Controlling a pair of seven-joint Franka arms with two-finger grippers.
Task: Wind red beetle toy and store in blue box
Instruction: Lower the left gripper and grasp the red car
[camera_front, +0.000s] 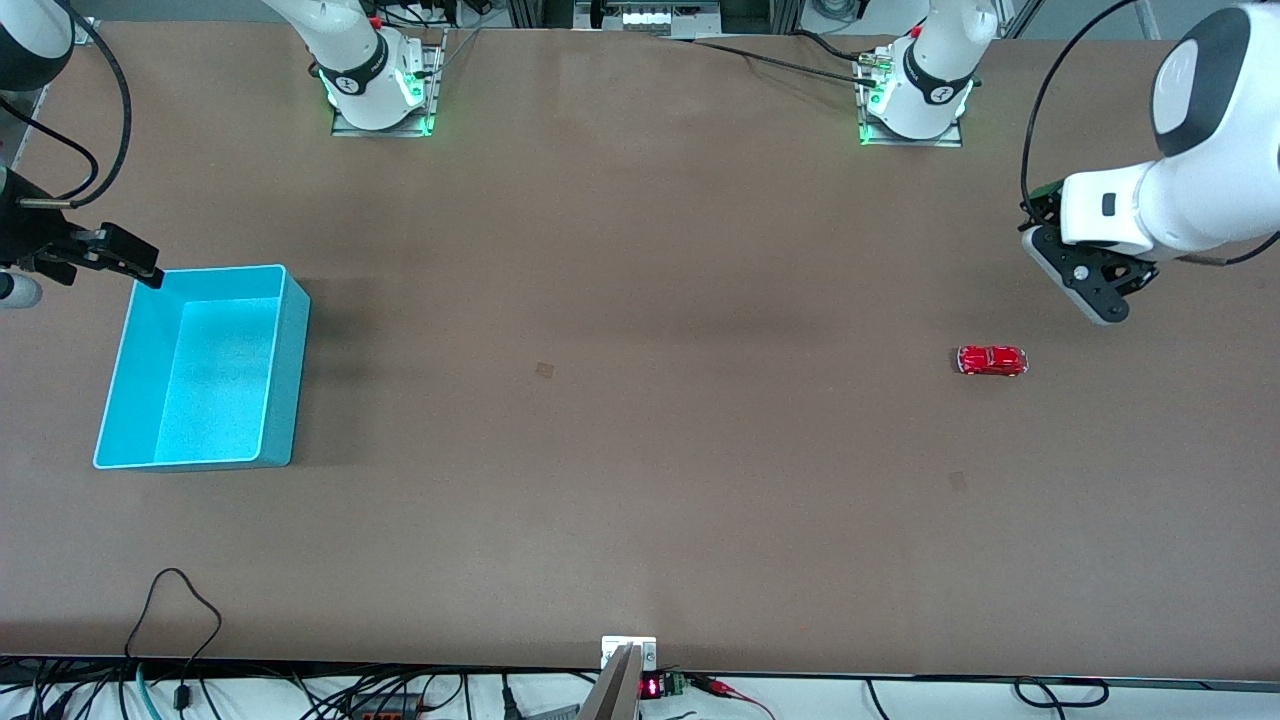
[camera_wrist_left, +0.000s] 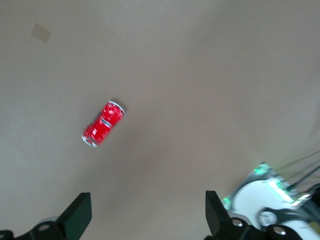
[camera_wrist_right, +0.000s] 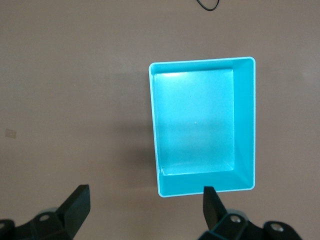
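Note:
The red beetle toy (camera_front: 991, 360) (camera_wrist_left: 103, 124) stands alone on the brown table toward the left arm's end. My left gripper (camera_front: 1090, 290) (camera_wrist_left: 147, 205) hovers above the table a little off from the toy, open, with nothing between its fingers. The blue box (camera_front: 285, 380) (camera_wrist_right: 245, 125) sits open-topped and empty toward the right arm's end. My right gripper (camera_front: 130, 258) (camera_wrist_right: 145, 197) hangs open over the table just beside the box's corner, one finger (camera_wrist_right: 210, 200) over the box's edge.
The two arm bases (camera_front: 380, 85) (camera_front: 915, 95) stand along the table's edge farthest from the front camera. A black cable loop (camera_front: 180, 600) lies on the table near the front camera's edge. A small square mark (camera_front: 545, 370) shows mid-table.

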